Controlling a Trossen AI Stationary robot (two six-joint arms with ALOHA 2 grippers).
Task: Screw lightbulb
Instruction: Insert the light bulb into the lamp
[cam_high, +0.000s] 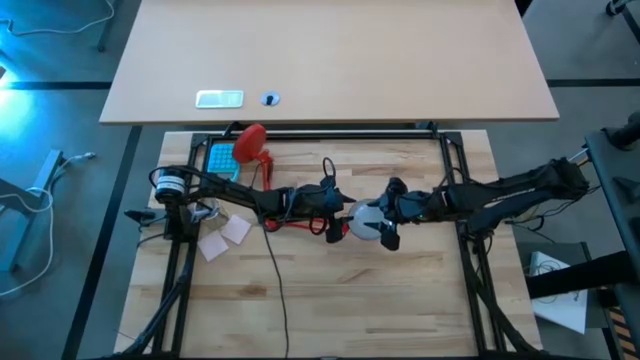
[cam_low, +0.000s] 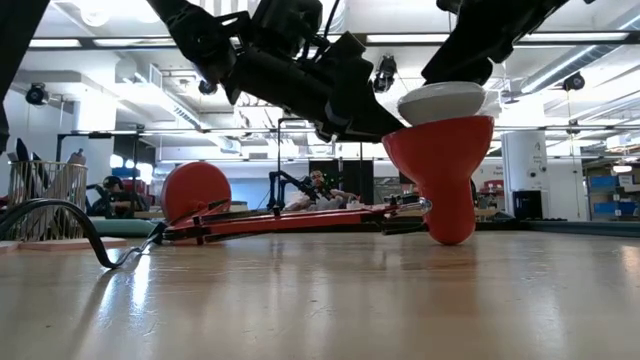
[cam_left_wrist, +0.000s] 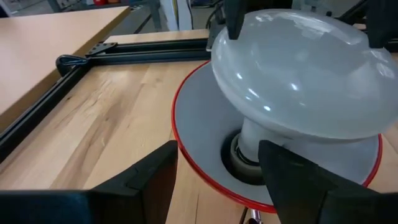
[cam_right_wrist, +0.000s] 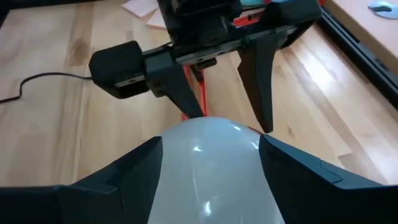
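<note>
The white lightbulb (cam_left_wrist: 298, 68) stands with its narrow neck (cam_left_wrist: 252, 140) down in the socket of the red lamp shade (cam_left_wrist: 199, 118), which opens upward and is white inside. In the low view the bulb (cam_low: 440, 100) sits on top of the shade (cam_low: 445, 170). My right gripper (cam_right_wrist: 211, 146) is shut on the bulb's globe. My left gripper (cam_left_wrist: 217, 180) comes from the table's left and is part open at the shade. The lamp's red arm (cam_low: 290, 222) and round base (cam_low: 195, 190) lie on the table. My left gripper has one finger (cam_left_wrist: 143, 180) on each side of the shade's wall, at the rim (cam_left_wrist: 186, 158). It comes nearly level from the table's left. The shade stands upright, its narrow end (cam_low: 450, 232) on the table. My right gripper pinches the bulb's wide globe (cam_right_wrist: 168, 155) between its two fingers (cam_right_wrist: 124, 177). It comes slanting down from the table's right. The bulb stands upright, neck in the socket.
A black cable (cam_high: 275, 280) runs toward the table's near edge. Paper scraps (cam_high: 225, 237) and a blue pad (cam_high: 222, 157) lie at the left. A black frame (cam_high: 330, 132) borders the work area. A second tabletop (cam_high: 330, 60) lies beyond.
</note>
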